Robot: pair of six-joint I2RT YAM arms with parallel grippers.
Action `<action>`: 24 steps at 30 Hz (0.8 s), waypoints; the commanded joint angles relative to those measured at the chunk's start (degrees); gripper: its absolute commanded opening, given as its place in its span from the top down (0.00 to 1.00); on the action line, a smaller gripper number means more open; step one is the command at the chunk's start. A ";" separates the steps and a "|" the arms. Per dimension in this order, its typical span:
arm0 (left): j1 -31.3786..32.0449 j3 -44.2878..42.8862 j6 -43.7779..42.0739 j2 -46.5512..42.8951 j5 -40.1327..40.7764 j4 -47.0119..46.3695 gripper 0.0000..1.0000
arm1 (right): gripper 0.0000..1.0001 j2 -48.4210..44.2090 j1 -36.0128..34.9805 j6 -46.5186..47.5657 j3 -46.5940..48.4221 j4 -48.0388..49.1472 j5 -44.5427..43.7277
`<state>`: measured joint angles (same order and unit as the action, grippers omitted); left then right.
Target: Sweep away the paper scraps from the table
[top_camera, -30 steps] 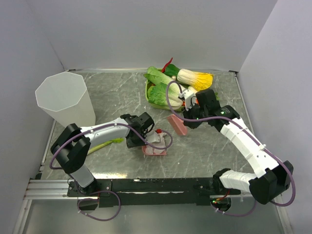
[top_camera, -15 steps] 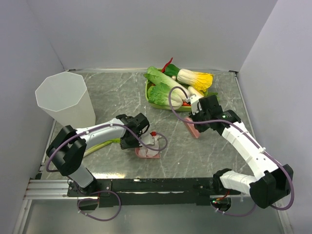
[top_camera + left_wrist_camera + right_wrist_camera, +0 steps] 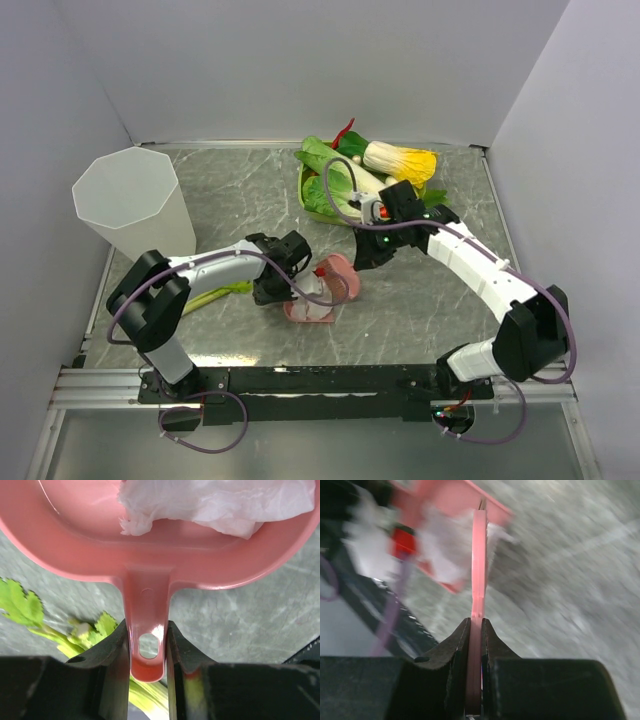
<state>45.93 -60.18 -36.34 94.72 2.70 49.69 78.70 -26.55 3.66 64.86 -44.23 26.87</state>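
Your right gripper (image 3: 475, 630), clamped on the brush (image 3: 479, 555), has just swung left to the dustpan (image 3: 150, 555) at frame centre. Your left gripper (image 3: 146, 645) holds it; paper scraps (image 3: 215, 502) lie inside, off the table (image 3: 420, 310), so sweeping looks nearly done.

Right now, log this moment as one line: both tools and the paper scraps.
left tool: shut on pink dustpan handle | right tool: shut on pink sweeper | paper scraps: some in dustpan
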 commanded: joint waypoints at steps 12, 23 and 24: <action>-0.14 2.61 2.67 -2.96 -5.16 -8.82 0.99 | 1.00 -6.35 -1.05 5.74 7.22 -2.79 4.16; -1.28 8.58 -1.70 -9.28 -8.06 -16.54 0.99 | 1.00 -13.21 4.83 9.43 1.86 -3.41 -2.34; -1.28 8.68 -2.59 -9.64 -9.28 -17.17 0.99 | 1.00 -14.61 5.62 9.35 0.98 -2.89 -3.57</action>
<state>44.84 -52.77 -35.20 89.30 -2.44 37.58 67.57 -24.03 11.25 68.77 -47.62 27.18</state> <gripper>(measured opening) 0.306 0.162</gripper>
